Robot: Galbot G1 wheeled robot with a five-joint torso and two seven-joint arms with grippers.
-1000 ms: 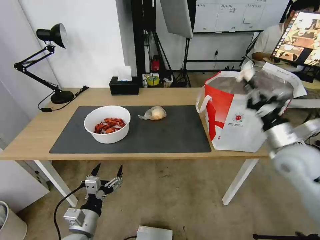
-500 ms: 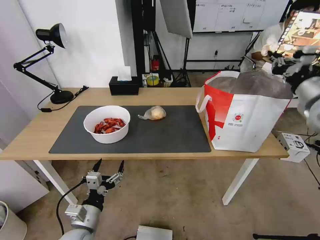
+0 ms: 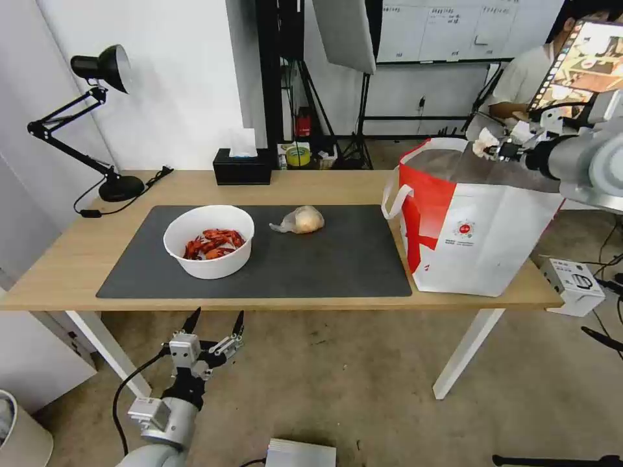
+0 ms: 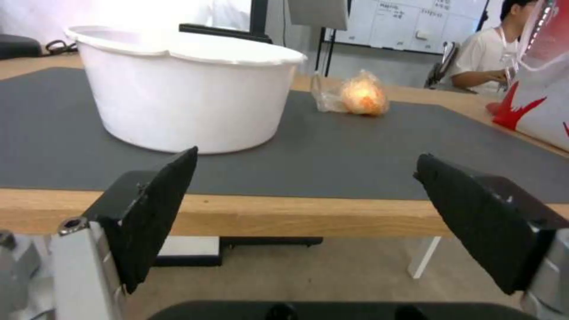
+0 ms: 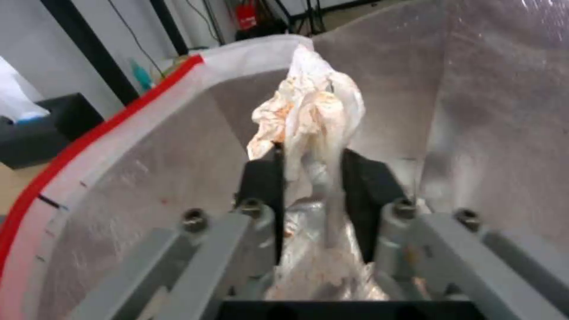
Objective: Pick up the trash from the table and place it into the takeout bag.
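My right gripper (image 3: pixel 496 148) (image 5: pixel 313 166) is opening on a crumpled white tissue (image 3: pixel 483 141) (image 5: pixel 311 111), held over the open mouth of the takeout bag (image 3: pixel 467 233) (image 5: pixel 148 178), whose foil lining surrounds it. The bag stands on the right end of the table (image 3: pixel 58 259). On the dark mat (image 3: pixel 324 259) sit a white bowl of red crayfish (image 3: pixel 209 250) (image 4: pixel 184 84) and a clear bag with a beige lump (image 3: pixel 300 220) (image 4: pixel 358 94). My left gripper (image 3: pixel 214 327) (image 4: pixel 302 218) hangs open below the table's front edge, in front of the bowl.
A black tissue box (image 3: pixel 242 167) and a black desk lamp (image 3: pixel 107 123) stand at the table's back. A small white box (image 3: pixel 574 284) lies on the floor to the right. A person sits behind the bag at a monitor (image 3: pixel 584 61).
My right arm swung out to the right of the bag, and now reaches in over the bag's mouth with the tissue. The left gripper barely moved.
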